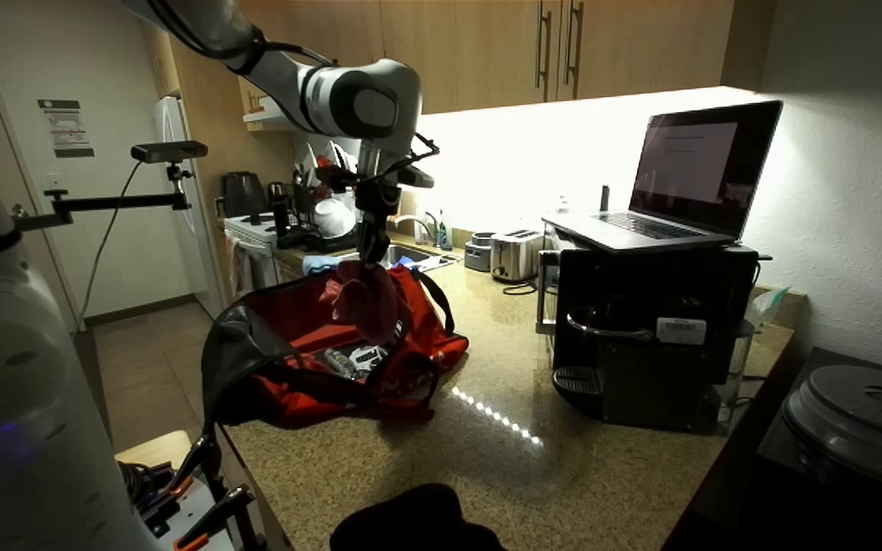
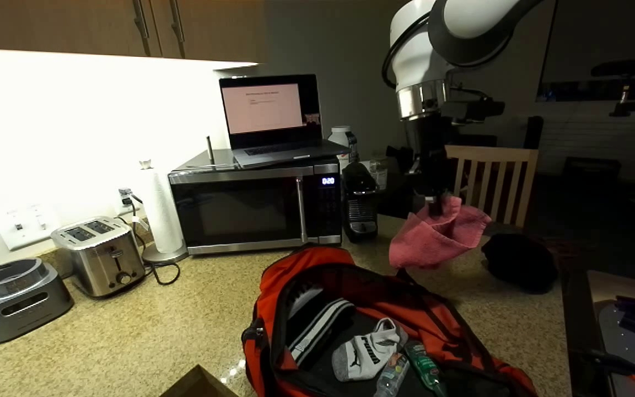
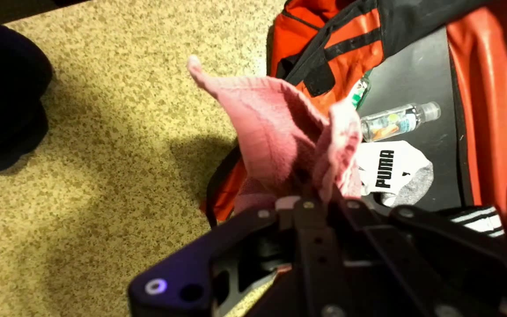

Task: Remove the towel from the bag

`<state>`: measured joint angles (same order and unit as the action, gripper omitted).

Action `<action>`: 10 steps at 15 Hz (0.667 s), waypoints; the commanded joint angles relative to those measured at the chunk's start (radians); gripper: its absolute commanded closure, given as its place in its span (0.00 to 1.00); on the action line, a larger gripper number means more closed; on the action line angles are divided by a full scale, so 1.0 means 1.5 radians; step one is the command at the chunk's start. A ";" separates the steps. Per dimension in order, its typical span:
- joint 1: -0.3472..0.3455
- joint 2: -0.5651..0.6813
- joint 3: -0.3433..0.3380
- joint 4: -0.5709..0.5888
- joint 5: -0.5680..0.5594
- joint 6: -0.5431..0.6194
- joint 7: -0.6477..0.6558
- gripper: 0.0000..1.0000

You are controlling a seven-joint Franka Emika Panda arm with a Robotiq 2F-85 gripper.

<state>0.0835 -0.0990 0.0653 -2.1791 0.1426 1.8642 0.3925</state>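
Observation:
The pink towel [image 1: 372, 306] hangs folded and bunched from my gripper [image 1: 370, 260]. It also shows in an exterior view [image 2: 425, 242] and in the wrist view [image 3: 262, 127]. My gripper [image 2: 433, 201] points down and its fingers are closed on the towel; the towel hides the very fingertips. The red and black bag [image 2: 317, 256] lies open on the counter, also in the wrist view [image 3: 495, 88]. The towel hangs in the air above the bag's edge, partly over the counter in the wrist view. Inside the bag are a white Puma sock [image 2: 370, 353], small bottles [image 2: 422, 366] and a black striped item [image 2: 317, 325].
A black, soft-looking object [image 2: 518, 262] lies on the speckled counter [image 1: 502, 474] beside the bag. A microwave [image 2: 240, 215] with a laptop [image 2: 268, 110] on top, a coffee machine [image 2: 360, 204], a paper towel roll [image 2: 162, 212] and a toaster [image 2: 100, 253] stand along the counter.

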 commanded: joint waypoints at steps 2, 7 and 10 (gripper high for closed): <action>-0.020 -0.039 -0.006 -0.053 0.013 0.039 0.048 0.95; -0.044 -0.092 -0.020 -0.111 0.021 0.063 0.086 0.95; -0.062 -0.116 -0.027 -0.134 0.016 0.072 0.098 0.95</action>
<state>0.0201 -0.2040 0.0252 -2.3125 0.1526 1.9352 0.5082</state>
